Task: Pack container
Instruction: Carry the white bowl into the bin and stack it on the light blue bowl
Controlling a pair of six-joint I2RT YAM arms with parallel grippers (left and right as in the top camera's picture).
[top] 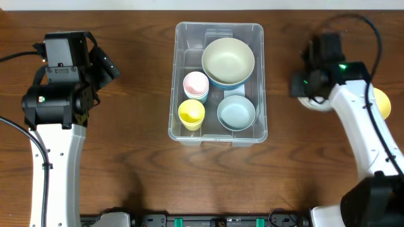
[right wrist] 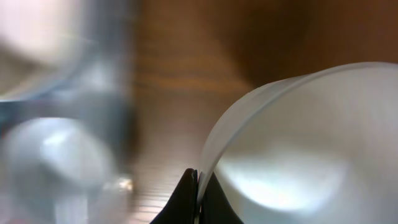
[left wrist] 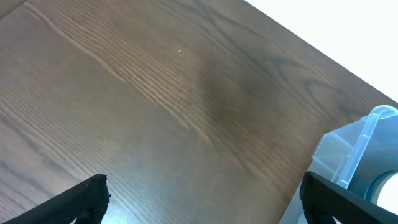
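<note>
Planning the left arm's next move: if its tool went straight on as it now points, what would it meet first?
Most likely the bare table; the open left tool aims at wood, and the container sits off to the right of that line.

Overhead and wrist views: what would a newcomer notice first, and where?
The clear bin at the table's centre stands out, holding a big cream bowl, a blue bowl, pink cups and a yellow cup. In the right wrist view, the right claw pinches a pale rim.
</note>
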